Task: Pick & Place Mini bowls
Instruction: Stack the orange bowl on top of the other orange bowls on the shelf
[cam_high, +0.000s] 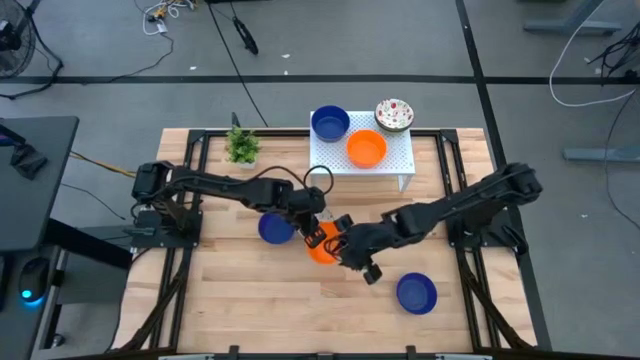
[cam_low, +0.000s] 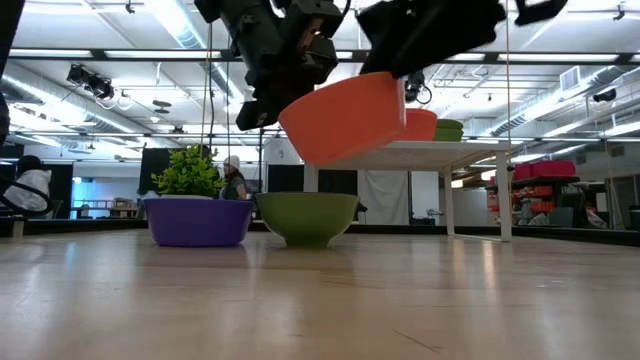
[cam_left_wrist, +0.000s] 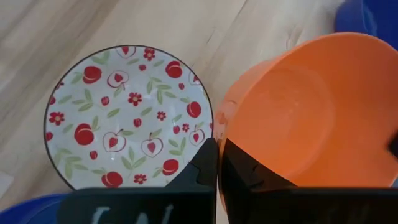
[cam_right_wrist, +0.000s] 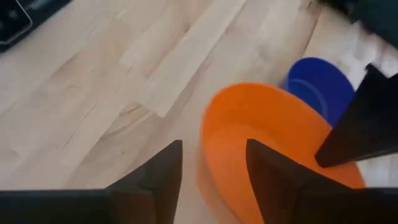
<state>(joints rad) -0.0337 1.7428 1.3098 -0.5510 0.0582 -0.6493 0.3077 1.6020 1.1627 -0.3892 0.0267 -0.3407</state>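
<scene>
Left gripper (cam_high: 318, 232) clamped on orange bowl (cam_high: 322, 247) rim, bowl tilted above table centre. Right gripper (cam_right_wrist: 211, 163) fingers apart, straddling far rim. Blue bowl (cam_high: 275, 228) beside. Left wrist shows apple-print bowl (cam_left_wrist: 127, 115) underneath.

Orange mini bowl (cam_high: 322, 244): raised off the table at its centre, tilted, rim pinched. Blue bowl (cam_high: 275, 228): upright on the table, just left of the orange one. White bowl with red fruit print (cam_left_wrist: 127, 117): lies upright on the wood beside the raised orange bowl. Second blue bowl (cam_high: 416, 293): upright, near the front right. On the white stand: a blue bowl (cam_high: 330, 123), an orange bowl (cam_high: 366, 148), and a speckled white bowl (cam_high: 394, 114) at its back right edge.
</scene>
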